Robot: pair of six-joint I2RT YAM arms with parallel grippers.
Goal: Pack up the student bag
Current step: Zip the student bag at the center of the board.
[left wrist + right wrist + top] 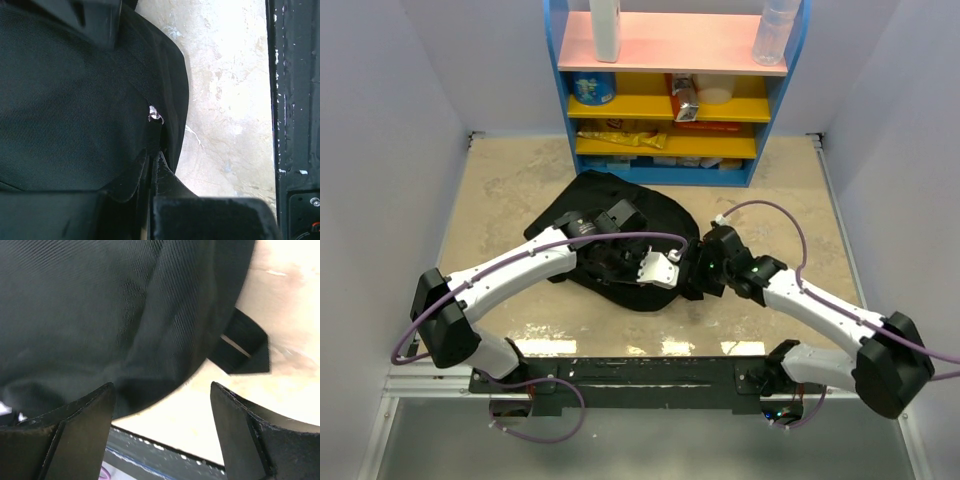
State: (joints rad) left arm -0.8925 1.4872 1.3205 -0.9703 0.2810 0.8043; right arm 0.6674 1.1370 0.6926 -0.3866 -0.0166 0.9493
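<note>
The student bag point(605, 225) is a large black fabric backpack lying flat in the middle of the table. My left gripper point(657, 270) sits at the bag's near right edge. Its jaws point(151, 157) are shut on a thin black pull tab that runs down from a small metal zipper ring point(156, 117). Black bag fabric point(75, 110) fills the left of that view. My right gripper point(693, 282) is just right of the left one, open point(162, 386), with its fingers point(95, 410) at the bag's rounded edge point(150, 330) and nothing between them. A black strap end point(245, 347) lies on the table.
A blue shelf unit point(675, 90) with pink and yellow boards stands at the back, holding a white bottle point(606, 28), a clear bottle point(775, 30) and packets. A black base rail point(650, 372) runs along the near edge. Beige tabletop point(500, 190) surrounds the bag.
</note>
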